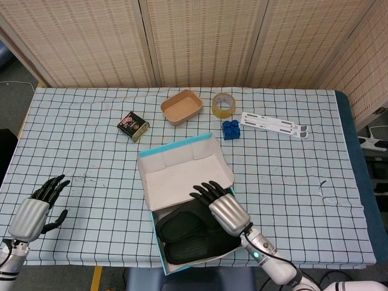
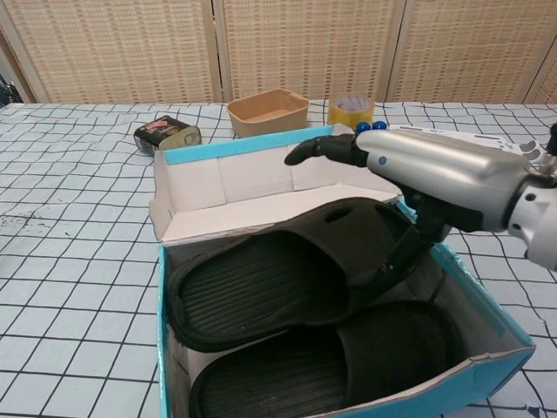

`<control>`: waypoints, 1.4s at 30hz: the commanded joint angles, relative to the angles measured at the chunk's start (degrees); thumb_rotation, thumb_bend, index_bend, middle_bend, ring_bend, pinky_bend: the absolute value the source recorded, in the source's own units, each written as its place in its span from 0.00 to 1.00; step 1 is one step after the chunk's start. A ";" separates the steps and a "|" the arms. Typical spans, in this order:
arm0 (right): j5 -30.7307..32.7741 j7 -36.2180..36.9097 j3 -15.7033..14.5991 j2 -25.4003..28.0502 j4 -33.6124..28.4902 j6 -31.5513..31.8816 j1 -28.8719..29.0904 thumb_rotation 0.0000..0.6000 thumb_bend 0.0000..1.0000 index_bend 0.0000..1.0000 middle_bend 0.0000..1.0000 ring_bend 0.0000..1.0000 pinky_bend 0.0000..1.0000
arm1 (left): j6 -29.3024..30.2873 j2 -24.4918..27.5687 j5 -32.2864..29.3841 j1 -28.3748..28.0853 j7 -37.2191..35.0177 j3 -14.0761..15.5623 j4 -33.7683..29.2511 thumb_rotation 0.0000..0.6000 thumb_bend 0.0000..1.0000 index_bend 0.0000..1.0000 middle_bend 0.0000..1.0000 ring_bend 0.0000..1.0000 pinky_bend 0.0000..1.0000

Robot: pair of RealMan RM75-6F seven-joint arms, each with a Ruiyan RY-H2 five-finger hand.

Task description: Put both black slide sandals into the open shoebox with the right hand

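The open turquoise shoebox [image 1: 156, 218] lies near the table's front edge, its white lid [image 1: 182, 170] folded back. Both black slide sandals lie inside it, side by side: one further back [image 1: 182, 224] and one at the front [image 1: 189, 250]. In the chest view the rear sandal [image 2: 261, 283] sits partly over the front sandal [image 2: 305, 374]. My right hand [image 1: 223, 209] hovers over the sandals' strap ends with its fingers stretched out and apart, holding nothing; in the chest view the right hand [image 2: 435, 170] has its thumb reaching down beside the rear sandal's strap. My left hand [image 1: 33, 212] hovers open at the table's front left.
Behind the box stand a tan bowl [image 1: 181, 107], a tape roll [image 1: 222, 104], blue blocks [image 1: 230, 129], a small dark tin [image 1: 133, 126] and a white strip [image 1: 273, 124]. The checked cloth [image 1: 291, 182] covers the table.
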 commanded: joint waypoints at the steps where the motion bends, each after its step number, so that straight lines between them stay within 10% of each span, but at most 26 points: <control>1: -2.50 3.11 0.15 -2.97 2.67 -0.57 0.85 1.00 0.22 0.25 0.10 0.01 0.09 | -0.02 0.03 -0.05 0.00 -0.09 -0.02 0.00 1.00 0.40 0.10 0.04 0.08 0.31; 10: -8.43 7.17 -1.30 -12.87 13.96 1.88 1.06 1.00 0.55 0.69 0.55 0.43 0.51 | 0.15 0.13 -0.03 0.02 -0.51 -0.07 0.00 1.00 0.40 0.10 0.05 0.08 0.31; 42: -16.26 2.14 -0.39 -17.23 30.33 12.89 -1.99 1.00 0.68 0.70 0.57 0.45 0.53 | 0.03 0.05 0.19 -0.06 -0.22 0.06 -0.03 1.00 0.40 0.11 0.05 0.08 0.31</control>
